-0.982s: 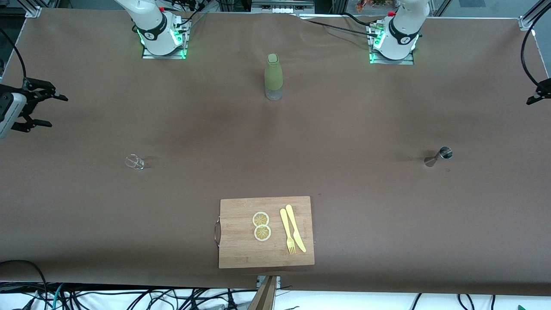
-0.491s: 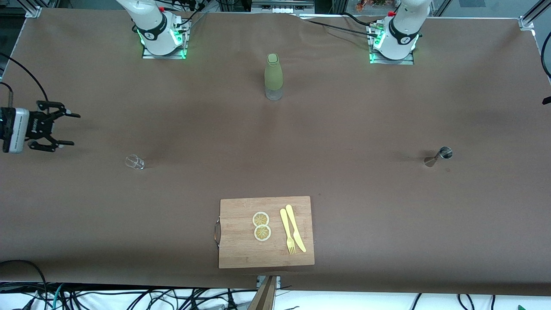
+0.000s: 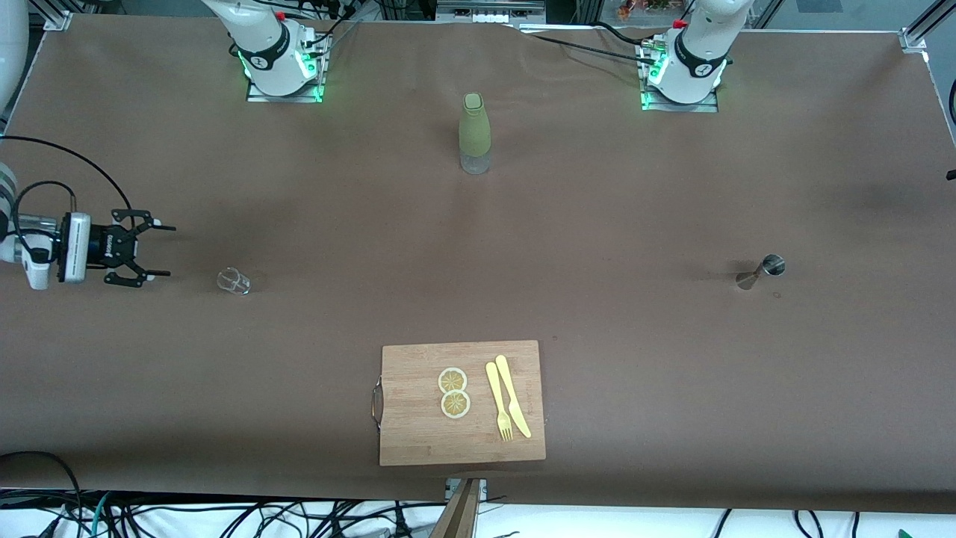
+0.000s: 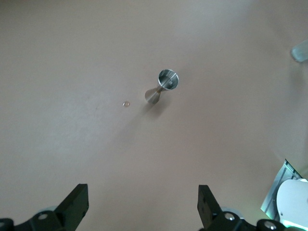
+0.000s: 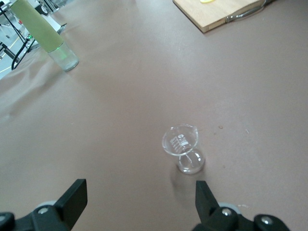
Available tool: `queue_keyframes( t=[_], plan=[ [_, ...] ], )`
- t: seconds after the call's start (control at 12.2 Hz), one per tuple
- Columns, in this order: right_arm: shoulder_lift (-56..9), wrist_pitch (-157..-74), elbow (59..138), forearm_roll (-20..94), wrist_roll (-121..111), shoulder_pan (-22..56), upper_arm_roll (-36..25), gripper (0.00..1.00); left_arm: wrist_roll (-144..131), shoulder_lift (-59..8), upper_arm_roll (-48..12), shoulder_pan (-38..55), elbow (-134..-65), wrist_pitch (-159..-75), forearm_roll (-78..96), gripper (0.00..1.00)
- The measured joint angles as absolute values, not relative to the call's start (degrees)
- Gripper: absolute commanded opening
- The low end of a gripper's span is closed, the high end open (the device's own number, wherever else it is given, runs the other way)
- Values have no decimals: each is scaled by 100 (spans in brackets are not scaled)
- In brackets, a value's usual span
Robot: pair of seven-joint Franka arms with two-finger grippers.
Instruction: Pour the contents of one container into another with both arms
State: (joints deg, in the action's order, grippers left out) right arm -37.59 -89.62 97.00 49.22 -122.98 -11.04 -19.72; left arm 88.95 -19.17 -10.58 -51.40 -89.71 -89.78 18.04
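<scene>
The right pincer point(image 3: 153, 253) hung over the counter point(image 3: 597, 224) toward the right arm's end, its fingers spread wide and empty, still above and short of a small clear glass point(image 3: 233, 281) standing on the counter. The left pincer point(image 4: 143, 207), likewise wide and empty, was high up at the counter's edge, still far from a metal measuring cup point(image 3: 760, 270) at the left arm's end. A green bottle point(image 3: 474, 133) stood between the arm bases. A wooden board point(image 3: 418, 433) carried two lemon slices point(image 3: 453, 392), a fork point(image 3: 498, 401) and a knife point(image 3: 513, 394).
</scene>
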Motion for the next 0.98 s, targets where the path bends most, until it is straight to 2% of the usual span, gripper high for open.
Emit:
queue_keyframes(
  t=[0.49, 0.98],
  plan=[
    [-4757, -8978, 9236, 5841, -13502, -1110, -1958, 100, 10350, -2684, -1059, -5683, -8959, -8978, 2437, 100],
    [-5251, -8948, 8944, 6217, -13918, -1104, -1668, 100, 10670, -3060, -1069, -5722, -8947, -8977, 2502, 100]
  ],
)
